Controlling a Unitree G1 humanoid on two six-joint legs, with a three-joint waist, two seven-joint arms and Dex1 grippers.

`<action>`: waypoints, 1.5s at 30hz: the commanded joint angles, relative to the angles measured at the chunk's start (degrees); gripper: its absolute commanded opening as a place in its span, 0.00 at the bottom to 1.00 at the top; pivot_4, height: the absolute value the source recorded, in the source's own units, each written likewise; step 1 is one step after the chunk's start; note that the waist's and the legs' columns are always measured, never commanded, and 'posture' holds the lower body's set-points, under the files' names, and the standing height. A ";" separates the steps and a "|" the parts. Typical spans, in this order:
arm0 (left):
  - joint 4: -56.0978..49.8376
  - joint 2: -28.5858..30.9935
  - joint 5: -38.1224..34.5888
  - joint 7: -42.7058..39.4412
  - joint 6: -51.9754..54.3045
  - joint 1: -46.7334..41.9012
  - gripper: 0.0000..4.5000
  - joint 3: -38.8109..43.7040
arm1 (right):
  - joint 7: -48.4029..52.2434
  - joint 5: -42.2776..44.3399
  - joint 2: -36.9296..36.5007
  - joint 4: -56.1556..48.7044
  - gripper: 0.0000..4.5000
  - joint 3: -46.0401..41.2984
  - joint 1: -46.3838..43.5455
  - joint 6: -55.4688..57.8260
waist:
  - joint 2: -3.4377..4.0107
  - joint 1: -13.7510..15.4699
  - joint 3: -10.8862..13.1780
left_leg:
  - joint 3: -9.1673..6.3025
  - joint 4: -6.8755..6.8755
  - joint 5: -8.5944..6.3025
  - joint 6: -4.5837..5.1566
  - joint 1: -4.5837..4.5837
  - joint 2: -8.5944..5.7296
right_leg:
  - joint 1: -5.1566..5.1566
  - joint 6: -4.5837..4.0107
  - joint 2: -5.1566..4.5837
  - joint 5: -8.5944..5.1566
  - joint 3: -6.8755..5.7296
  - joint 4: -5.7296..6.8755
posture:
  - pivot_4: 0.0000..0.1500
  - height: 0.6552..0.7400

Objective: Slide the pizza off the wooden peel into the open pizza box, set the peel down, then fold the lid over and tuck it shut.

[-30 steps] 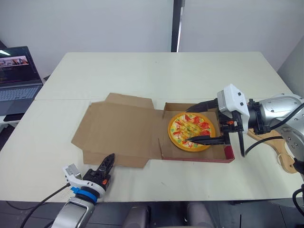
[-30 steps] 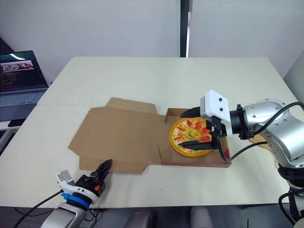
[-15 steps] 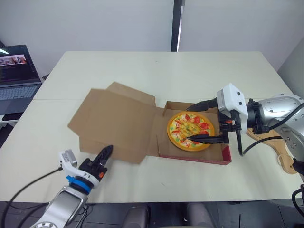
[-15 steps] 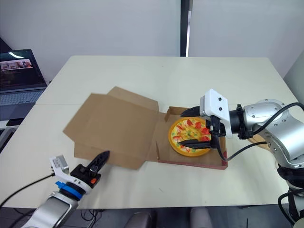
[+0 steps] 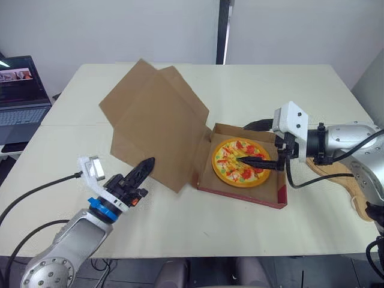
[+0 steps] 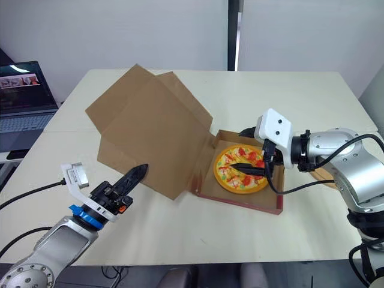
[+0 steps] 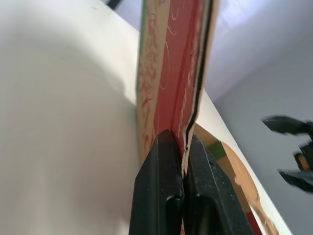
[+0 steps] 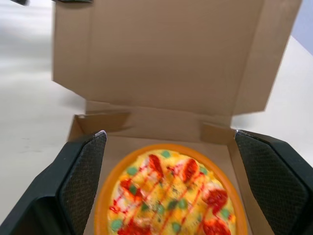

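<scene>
Done so far: the pizza (image 5: 241, 163) lies flat in the box base (image 5: 273, 198); the wooden peel (image 5: 355, 193) is set down on the bench (image 5: 198, 234) at the far right, partly under the right arm; I judge the first two steps finished.
Left to do: the lid (image 5: 157, 126) is raised but not over; it stands tilted up from its hinge on the base's left side, its plain inner face toward the pizza; folding it over and tucking the flaps are yet to come.
Left tool (image 5: 146, 163): at the lid's lower free edge, left of the base; in the left wrist view the two black fingers (image 7: 161, 181) sit narrow, almost together, with the cardboard edge running down between them; I take it as a pinch on the lid, carrying it upward.
Lid: printed red outer face toward the left tool; the side flaps stick out, unfolded.
Pizza: near the middle of the base, apart from the front wall.
Right tool (image 5: 243, 143): spread wide, reaching in from the right over the base; one finger is by the far wall, the other above the pizza's near half; it holds nothing; whether it touches the pizza I cannot tell.
Risk, as I see it: the right tool lies in the lid's path and would need to clear out before the lid comes down.
</scene>
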 commanded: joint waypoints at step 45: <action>12.12 7.67 25.86 -29.53 0.51 -20.09 0.00 -6.29 | 15.79 -44.14 12.09 75.64 0.00 19.71 -30.11 -39.20 | 0.03 -0.45 0.00 | 0.05 0.05 0.09 -0.15 0.11 0.06 | 0.03 -0.23 0.16 0.21 0.05 0.06 | 1.00 0.93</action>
